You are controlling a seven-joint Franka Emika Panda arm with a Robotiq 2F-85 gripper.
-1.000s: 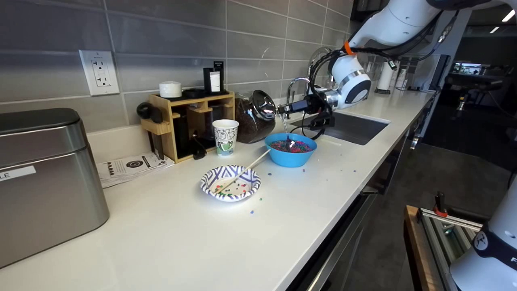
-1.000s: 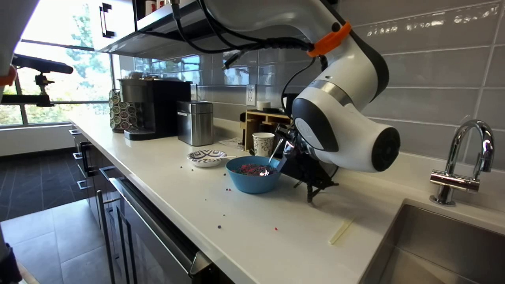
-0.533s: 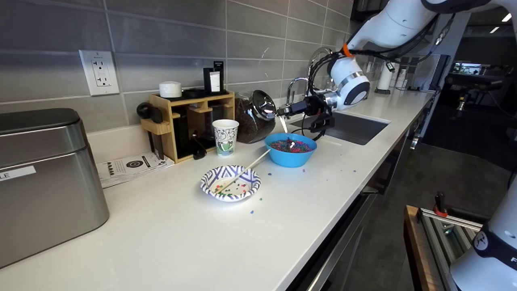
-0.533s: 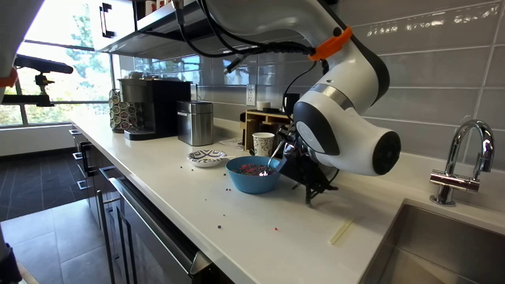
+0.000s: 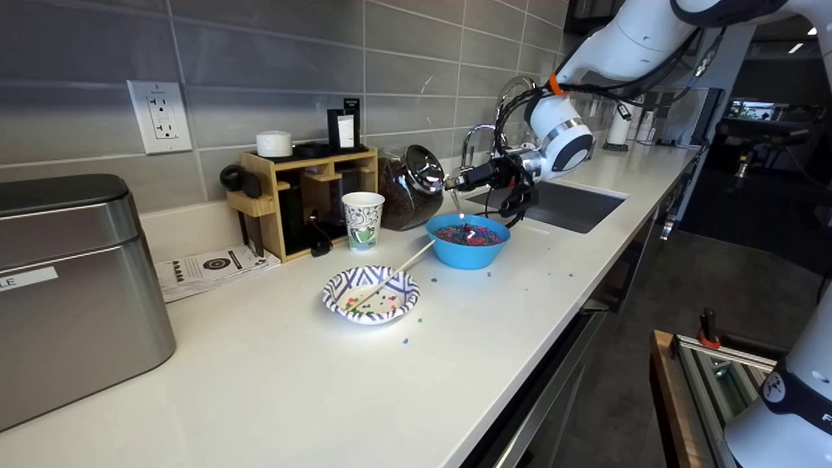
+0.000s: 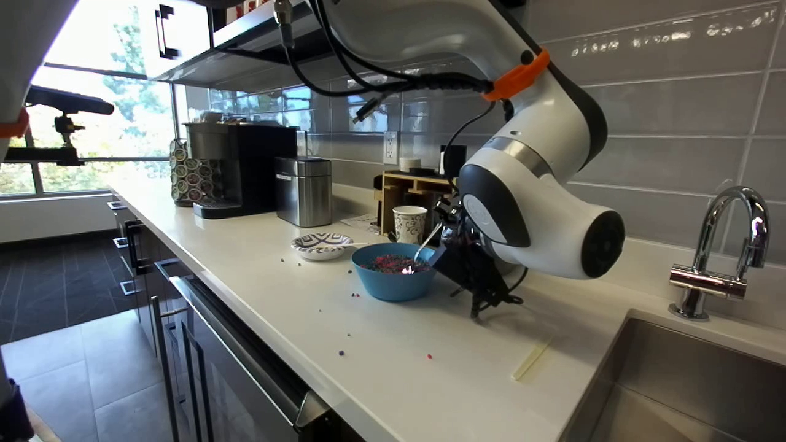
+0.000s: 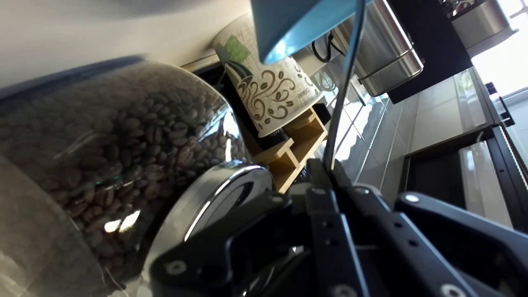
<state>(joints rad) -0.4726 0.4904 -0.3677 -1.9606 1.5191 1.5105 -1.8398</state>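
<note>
Two bowls sit near the middle of the frame in an exterior view: a blue bowl (image 5: 465,256) holding many small colored bits (image 5: 484,237), and to its lower left a patterned paper bowl (image 5: 372,318) with a thin stick (image 5: 408,262) laid across it. A metal utensil (image 5: 458,207) slants down from the gripper (image 5: 448,183) into the blue bowl, its lower end among the bits. Left of the gripper stands a jar (image 5: 403,198) with a shiny lid (image 5: 424,168), then a paper cup (image 5: 363,221) and a wooden organizer (image 5: 272,227). A steel bin (image 5: 97,312) fills the left edge; a sink (image 5: 578,201) lies right of center. In an exterior view, the robot arm (image 6: 552,209) reaches from the upper right toward the center, where the utensil dips into the blue bowl over its right-hand rim. A faucet (image 6: 700,279) rises at the right edge, a pale strip (image 6: 532,361) lies at lower right, and a coffee maker (image 6: 270,169) stands at upper left. In the wrist view, the jaws are drawn together just right of center, pinching the utensil, whose thin handle (image 7: 343,90) runs to the top edge, where the blue bowl shows. Dark coffee beans (image 7: 144,140) in the jar fill the left half; the paper cup appears slanted at upper center.
</note>
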